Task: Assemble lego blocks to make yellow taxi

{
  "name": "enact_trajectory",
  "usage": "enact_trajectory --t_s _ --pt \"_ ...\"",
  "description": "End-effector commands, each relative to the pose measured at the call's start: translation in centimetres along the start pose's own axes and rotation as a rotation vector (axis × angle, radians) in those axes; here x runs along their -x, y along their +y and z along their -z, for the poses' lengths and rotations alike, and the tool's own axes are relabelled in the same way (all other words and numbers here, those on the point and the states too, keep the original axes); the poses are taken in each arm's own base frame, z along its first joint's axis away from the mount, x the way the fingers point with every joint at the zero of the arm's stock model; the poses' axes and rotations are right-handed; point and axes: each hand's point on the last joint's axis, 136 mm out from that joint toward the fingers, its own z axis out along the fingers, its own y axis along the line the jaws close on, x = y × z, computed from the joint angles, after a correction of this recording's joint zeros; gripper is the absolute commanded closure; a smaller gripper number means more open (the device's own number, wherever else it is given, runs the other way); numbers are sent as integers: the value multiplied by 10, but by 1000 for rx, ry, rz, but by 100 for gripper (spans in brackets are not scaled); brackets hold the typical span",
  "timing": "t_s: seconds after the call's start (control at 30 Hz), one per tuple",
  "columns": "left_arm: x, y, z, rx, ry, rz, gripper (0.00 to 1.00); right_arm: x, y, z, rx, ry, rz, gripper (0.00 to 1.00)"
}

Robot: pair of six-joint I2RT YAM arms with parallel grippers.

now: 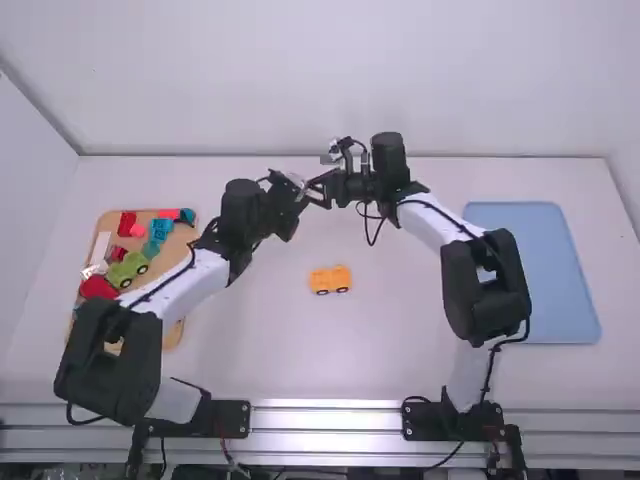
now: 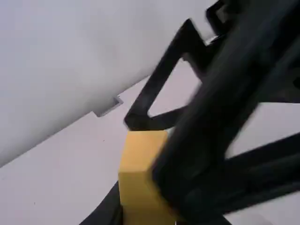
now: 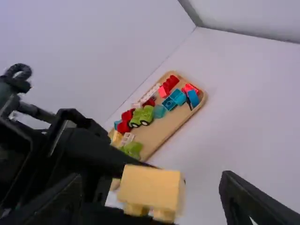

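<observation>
The yellow block is up above the white table, grasped in the left gripper, whose fingertips are pressed in on it; in the right wrist view two rounded knobs stick out along one side of it. The right gripper is released, its two fingers spread wide, one to either side of the yellow block in its own wrist view; whether either finger touches the block, I cannot tell. In the high view the two grippers meet tip to tip, a little left of the middle, toward the far side of the table. Nearer the arms' bases, apart from both grippers, the yellow wheeled piece stands upright on the table, two dark wheels along its near side. Farther out, on the left side, lies the wooden tray, with the green wheeled piece among red pieces, blue pieces and a long white piece; another green piece lies near one end. On the right side the blue mat lies flat, partly behind the right arm.
</observation>
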Motion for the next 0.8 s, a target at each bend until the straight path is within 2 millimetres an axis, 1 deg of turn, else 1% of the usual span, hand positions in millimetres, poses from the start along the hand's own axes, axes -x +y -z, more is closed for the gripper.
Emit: enact_trajectory --t_s 0.0,0.17,0.23,0.3,0.33,0.37,0.4,0.57,0.67,0.7,0.77 --pt "-4 -2 -3 31 22 -23 98 5 1 -1 6 2 22 23" --pt "-2 1 -3 51 13 35 98 2 0 -2 3 10 48 33" --pt "0 0 -4 50 5 59 98 3 -4 -2 -19 4 49 36" --pt "1 3 -3 56 -2 79 98 5 -8 -2 -44 -4 53 41" --pt "2 3 -3 57 -6 89 98 5 -8 -2 -45 -5 55 41" --pt "3 3 -3 57 -8 91 98 5 -8 -2 -43 -6 57 44" --pt "4 0 -4 49 -13 91 97 6 -6 -2 -37 -6 61 44" --pt "7 1 -4 53 -25 87 98 6 0 -8 -20 -5 81 48" --pt "8 1 -4 52 -26 76 98 6 4 -12 -6 -3 96 53" --pt "7 1 -4 53 -24 76 98 7 5 -12 -4 -7 96 56" --pt "7 3 -3 58 -25 78 98 8 5 -11 -2 -8 91 59"
